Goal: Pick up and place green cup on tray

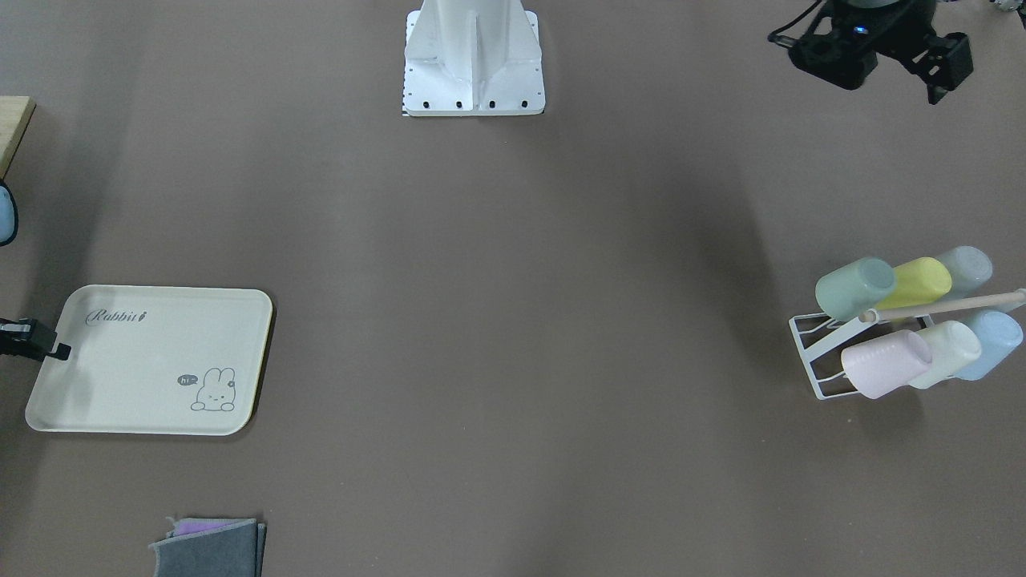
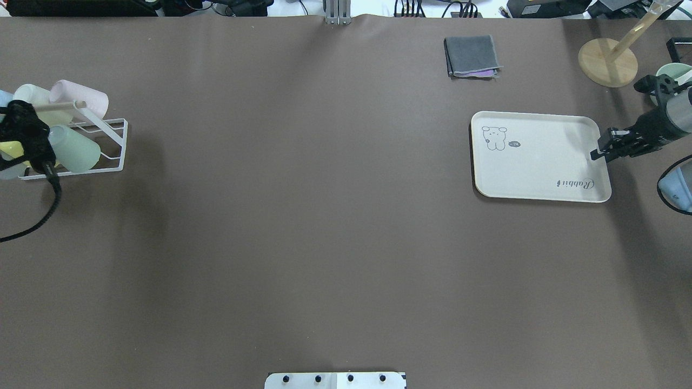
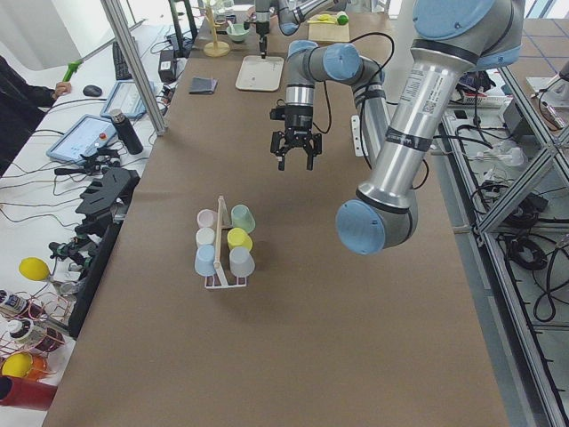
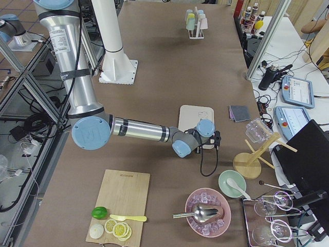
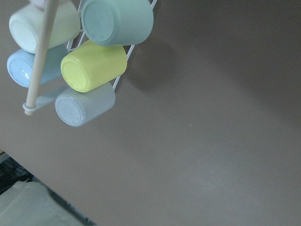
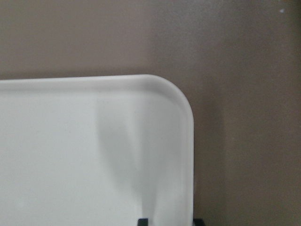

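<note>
The green cup (image 1: 854,287) lies tilted on a white wire rack (image 1: 808,362) at the table's left end. It is also in the overhead view (image 2: 77,152) and at the top of the left wrist view (image 5: 117,21). My left gripper (image 1: 890,72) hangs open in the air above and beside the rack (image 2: 111,141), holding nothing and clear of the cup. The cream tray (image 1: 152,361) lies flat near the table's right end with nothing on it. My right gripper (image 2: 603,147) is closing over the tray's (image 2: 540,162) outer corner. Its fingertips (image 6: 143,220) show just above the tray's surface (image 6: 70,155).
Several other pastel cups share the rack: yellow (image 1: 918,282), pink (image 1: 882,362), cream (image 1: 950,351) and blue (image 1: 990,343). A folded grey cloth (image 2: 471,55) lies beyond the tray. A wooden stand (image 2: 608,62) and a green bowl (image 2: 673,73) stand at the far right corner.
</note>
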Motion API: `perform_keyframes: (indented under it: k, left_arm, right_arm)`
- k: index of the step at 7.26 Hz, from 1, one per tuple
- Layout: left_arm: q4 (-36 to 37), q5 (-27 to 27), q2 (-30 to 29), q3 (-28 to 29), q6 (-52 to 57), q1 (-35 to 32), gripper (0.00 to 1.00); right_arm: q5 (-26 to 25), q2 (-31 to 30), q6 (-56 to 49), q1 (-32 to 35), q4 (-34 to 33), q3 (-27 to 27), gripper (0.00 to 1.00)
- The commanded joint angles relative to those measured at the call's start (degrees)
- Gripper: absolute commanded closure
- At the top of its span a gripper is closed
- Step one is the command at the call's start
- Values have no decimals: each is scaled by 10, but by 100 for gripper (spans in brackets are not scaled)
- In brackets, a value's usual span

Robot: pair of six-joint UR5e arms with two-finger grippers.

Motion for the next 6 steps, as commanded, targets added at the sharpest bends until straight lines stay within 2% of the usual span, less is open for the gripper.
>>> perform_keyframes:
  k: [1,2,4,5,6]
  left_arm:
    - [41,93,-40,7,4,111,2]
    - [36,104,-50,28,2,149,2]
    - [-59,164,-48,86,5,178,2]
    - [-80,174,-49,114,6,189,1]
    - [-82,191,-45,122,10,205,2]
  right_arm:
    - [-1,0,0,-2,-1,-3,58]
    - [-1,0,0,-3,-1,-3,66]
    - [0,-1,0,-3,-3,-3,81]
    - [0,0,0,-3,-5,-2,90]
    - [0,-1,0,-3,-5,-2,96]
